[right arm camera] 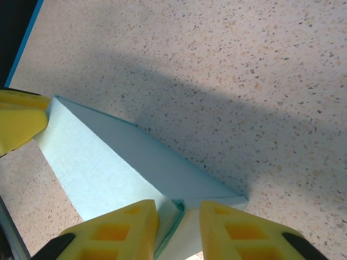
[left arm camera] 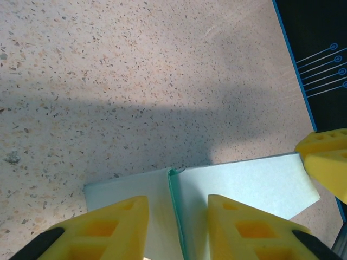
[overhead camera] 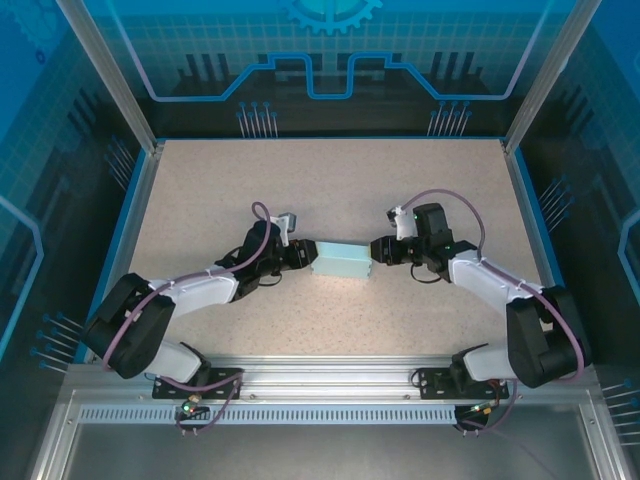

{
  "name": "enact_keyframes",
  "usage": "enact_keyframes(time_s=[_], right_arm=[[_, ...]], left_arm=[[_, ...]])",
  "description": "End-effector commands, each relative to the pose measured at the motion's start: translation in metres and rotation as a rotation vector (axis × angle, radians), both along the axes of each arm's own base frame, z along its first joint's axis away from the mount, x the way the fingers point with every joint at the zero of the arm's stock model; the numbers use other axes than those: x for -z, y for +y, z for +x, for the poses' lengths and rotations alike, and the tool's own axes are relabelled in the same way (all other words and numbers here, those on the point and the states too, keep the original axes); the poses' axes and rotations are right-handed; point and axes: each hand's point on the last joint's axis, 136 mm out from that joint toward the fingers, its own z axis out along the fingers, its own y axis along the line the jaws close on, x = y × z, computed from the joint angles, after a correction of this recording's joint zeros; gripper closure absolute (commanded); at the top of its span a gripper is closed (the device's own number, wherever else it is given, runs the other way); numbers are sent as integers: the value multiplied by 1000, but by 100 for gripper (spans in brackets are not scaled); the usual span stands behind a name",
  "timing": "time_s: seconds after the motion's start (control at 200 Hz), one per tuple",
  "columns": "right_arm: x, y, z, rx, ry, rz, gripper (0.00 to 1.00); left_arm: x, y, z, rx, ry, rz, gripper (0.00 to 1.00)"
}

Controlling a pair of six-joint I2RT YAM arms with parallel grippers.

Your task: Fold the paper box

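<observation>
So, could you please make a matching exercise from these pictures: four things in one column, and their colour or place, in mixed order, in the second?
Things:
1. paper box
2. left tool
3. right tool
4. table

Colour or place:
a. speckled beige
b. at the box's right end
c. pale cyan, lying between both tools
d. at the box's left end

Pairs: 1-c, 2-d, 3-b, 4-a.
</observation>
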Motion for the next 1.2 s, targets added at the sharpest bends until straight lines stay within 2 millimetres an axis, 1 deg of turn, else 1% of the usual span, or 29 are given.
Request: enact_keyframes(time_s=[0.0, 0.065, 0.175, 0.265, 0.35, 0.475, 0.56, 0.64, 0.79, 0.93, 0.98, 1.03, 1.111, 1.161, 1.196], right_arm=[[36, -8, -28, -3, 195, -92, 69], [17, -2, -16, -8, 169, -49, 66], [-9, 0, -1, -4, 131, -1, 62], [-20, 2, 0, -10, 117, 23, 57], [-23, 0, -4, -6, 111, 35, 54], [-14, -7, -15, 13, 125, 14, 51], [-5, -7, -21, 8, 147, 22, 50], [2, -5, -22, 3, 163, 29, 51], [18, -3, -26, -5, 202, 33, 57], [35, -9, -30, 12, 237, 8, 67], [42, -10, -33, 18, 257, 0, 69], [53, -14, -39, 31, 287, -14, 73], [70, -21, -47, 51, 317, -39, 76], [71, -20, -48, 51, 321, -23, 76], [65, -16, -45, 43, 308, 0, 75]], left_arm=[[86, 30, -54, 41, 273, 245, 66], [82, 28, -52, 43, 260, 252, 66], [77, 26, -50, 45, 247, 252, 66], [73, 25, -49, 44, 238, 253, 66], [72, 25, -47, 42, 234, 256, 67], [70, 23, -46, 45, 229, 253, 66], [69, 22, -45, 49, 228, 257, 66], [69, 22, -45, 49, 229, 258, 66], [67, 20, -44, 52, 228, 252, 66], [66, 19, -47, 62, 234, 244, 66], [68, 19, -50, 70, 244, 240, 66], [72, 19, -54, 76, 259, 235, 66], [82, 21, -62, 76, 290, 225, 66], [84, 19, -64, 84, 300, 208, 67], [81, 15, -64, 92, 303, 187, 67]])
